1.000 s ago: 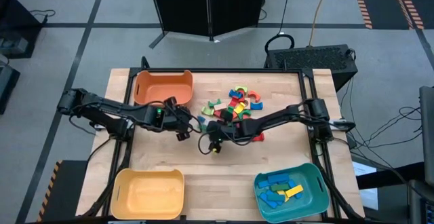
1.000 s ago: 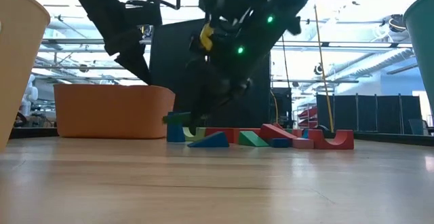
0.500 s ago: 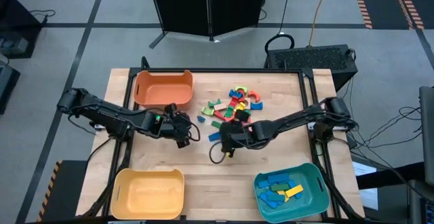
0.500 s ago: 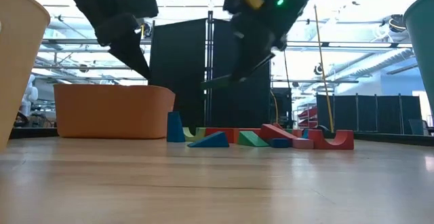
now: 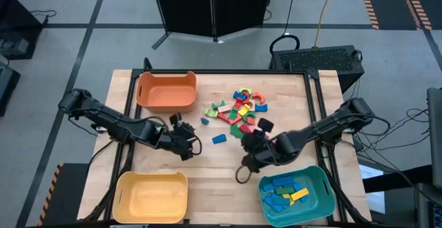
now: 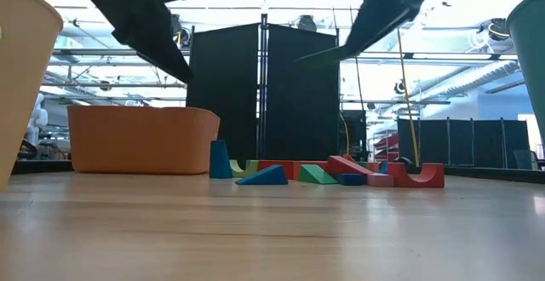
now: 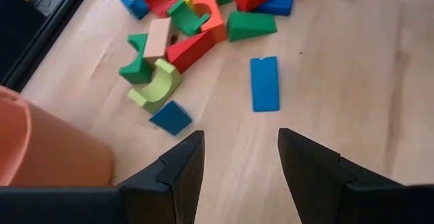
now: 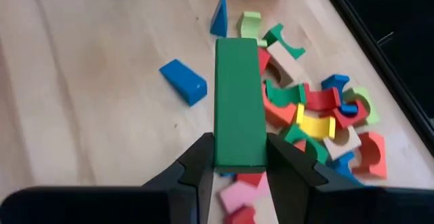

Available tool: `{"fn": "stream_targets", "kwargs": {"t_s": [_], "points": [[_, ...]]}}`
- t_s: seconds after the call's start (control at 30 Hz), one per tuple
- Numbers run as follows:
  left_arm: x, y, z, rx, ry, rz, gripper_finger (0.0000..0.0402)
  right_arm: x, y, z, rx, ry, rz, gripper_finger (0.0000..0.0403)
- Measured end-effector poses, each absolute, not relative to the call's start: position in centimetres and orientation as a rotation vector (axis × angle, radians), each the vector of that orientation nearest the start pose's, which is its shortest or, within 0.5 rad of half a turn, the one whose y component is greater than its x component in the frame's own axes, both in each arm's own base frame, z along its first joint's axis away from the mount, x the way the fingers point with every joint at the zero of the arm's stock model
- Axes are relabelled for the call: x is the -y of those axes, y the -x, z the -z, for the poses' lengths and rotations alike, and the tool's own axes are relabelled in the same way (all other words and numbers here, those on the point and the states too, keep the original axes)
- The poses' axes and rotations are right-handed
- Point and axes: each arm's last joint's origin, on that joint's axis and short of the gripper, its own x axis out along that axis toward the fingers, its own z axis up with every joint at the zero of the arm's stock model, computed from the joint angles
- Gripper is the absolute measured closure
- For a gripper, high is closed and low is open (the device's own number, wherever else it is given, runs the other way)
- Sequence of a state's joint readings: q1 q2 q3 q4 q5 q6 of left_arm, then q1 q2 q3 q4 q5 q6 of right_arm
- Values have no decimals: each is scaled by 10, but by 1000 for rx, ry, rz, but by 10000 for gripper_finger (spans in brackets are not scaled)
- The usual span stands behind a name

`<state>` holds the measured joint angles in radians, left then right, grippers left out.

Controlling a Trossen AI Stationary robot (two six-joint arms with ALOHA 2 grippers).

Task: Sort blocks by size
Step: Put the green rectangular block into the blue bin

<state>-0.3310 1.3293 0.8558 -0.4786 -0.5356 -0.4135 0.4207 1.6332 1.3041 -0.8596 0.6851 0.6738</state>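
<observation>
My right hand [image 8: 239, 161] pinches a long green block [image 8: 238, 102] at frame centre; my left hand [image 7: 239, 157] hangs spread above the table [image 7: 352, 81].

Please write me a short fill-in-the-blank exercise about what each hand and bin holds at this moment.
1. The right hand is shut on a long ____ bar.
2. The left hand is open and holds ____.
3. Sorted blocks, mostly blue, lie in the ____ bin.
4. The orange bin stands at the table's far edge, beside the loose pile of ____.

Missing words: green; nothing; teal; blocks
</observation>
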Motion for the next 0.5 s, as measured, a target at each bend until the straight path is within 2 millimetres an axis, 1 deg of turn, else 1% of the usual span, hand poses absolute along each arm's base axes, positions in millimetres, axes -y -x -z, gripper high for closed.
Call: {"fn": "stream_targets", "kwargs": {"t_s": [0.1, 0.3, 0.5], "points": [[71, -246, -226, -799, -21, -360, 212, -122, -286, -267, -885, 3, 534, 303], [71, -246, -227, -789, -42, -377, 212, -136, -249, -282, -941, -53, 518, 303], [71, -246, -227, -786, -46, -386, 212, -155, -216, -293, -1004, -123, 428, 303]]}}
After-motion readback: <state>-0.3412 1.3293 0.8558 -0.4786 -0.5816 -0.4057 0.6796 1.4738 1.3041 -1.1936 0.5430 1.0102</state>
